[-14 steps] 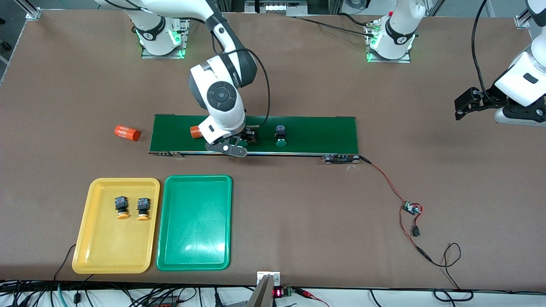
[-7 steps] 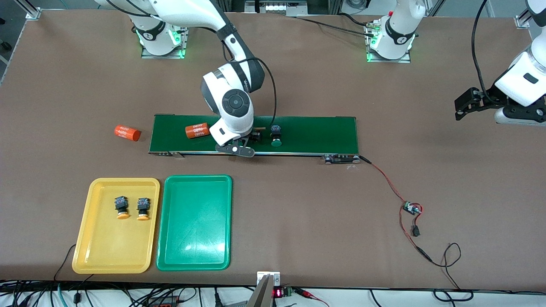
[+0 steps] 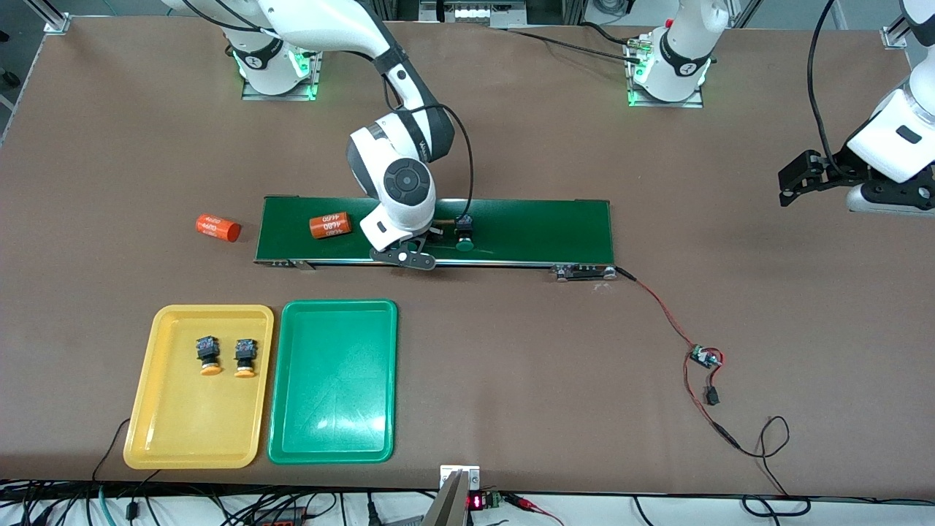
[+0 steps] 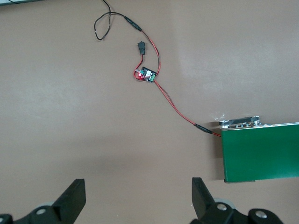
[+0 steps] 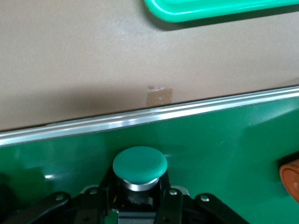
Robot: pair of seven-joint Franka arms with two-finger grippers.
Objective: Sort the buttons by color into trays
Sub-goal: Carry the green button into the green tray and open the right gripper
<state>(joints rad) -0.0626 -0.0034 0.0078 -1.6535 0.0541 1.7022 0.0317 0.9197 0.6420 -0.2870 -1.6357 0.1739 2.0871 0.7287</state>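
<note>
My right gripper (image 5: 138,205) clamps one green-capped button (image 5: 139,164) on the belt; the second (image 3: 463,235) lies beside it. Two orange-capped buttons (image 3: 226,357) lie (caps toward the camera) in the yellow tray (image 3: 146,409); beside it, the green tray (image 3: 332,431).

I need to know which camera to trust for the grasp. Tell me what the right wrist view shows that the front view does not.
Only the right wrist view: the right gripper shut on a green button.

Only the front view: two orange buttons in the yellow tray, another green button, and the left gripper open, waiting.

Both: the belt and the green tray.
</note>
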